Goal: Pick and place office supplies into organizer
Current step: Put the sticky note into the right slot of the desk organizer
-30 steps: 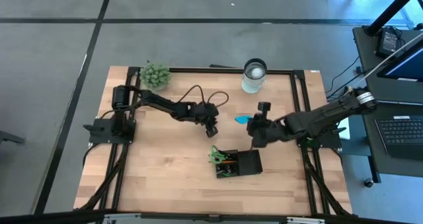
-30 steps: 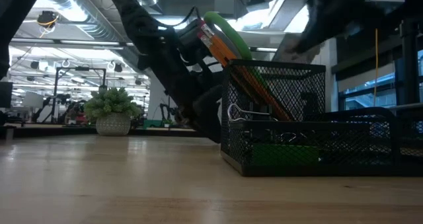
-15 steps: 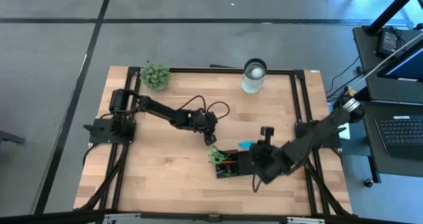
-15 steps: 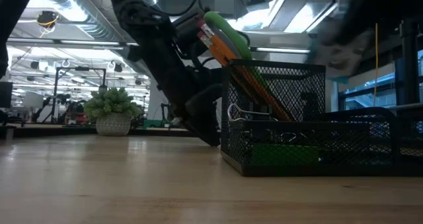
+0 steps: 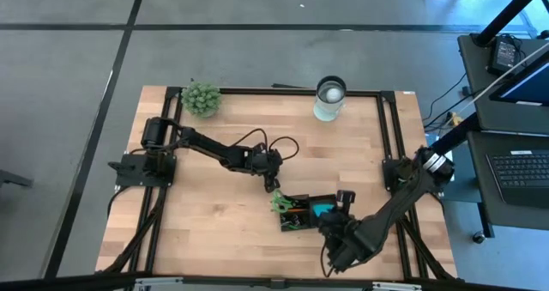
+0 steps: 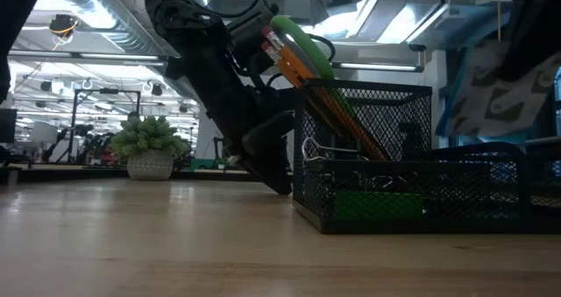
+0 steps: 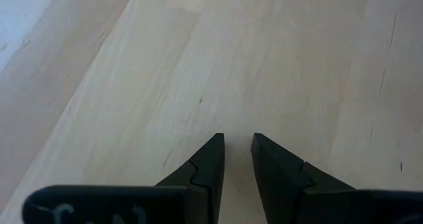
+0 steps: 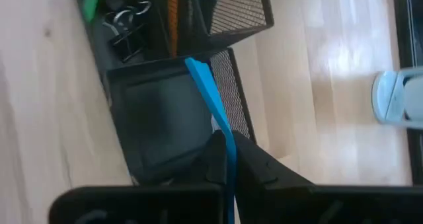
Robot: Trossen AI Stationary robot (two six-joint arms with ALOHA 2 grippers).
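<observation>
The organizer's right compartment lies open from above, under the blue note pad. Its left compartment is crowded with scissors and pencils. Bare table spreads across the lower left.

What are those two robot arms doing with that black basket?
They are tidying office things into the black mesh organizer. The right gripper is shut on a thin blue note pad and holds it over the organizer's empty compartment. Green-handled scissors and orange pencils already stand in the taller part, with black clips lying low inside. The left gripper waits just beside the organizer, pointing down at bare table with nothing between its fingers.
</observation>
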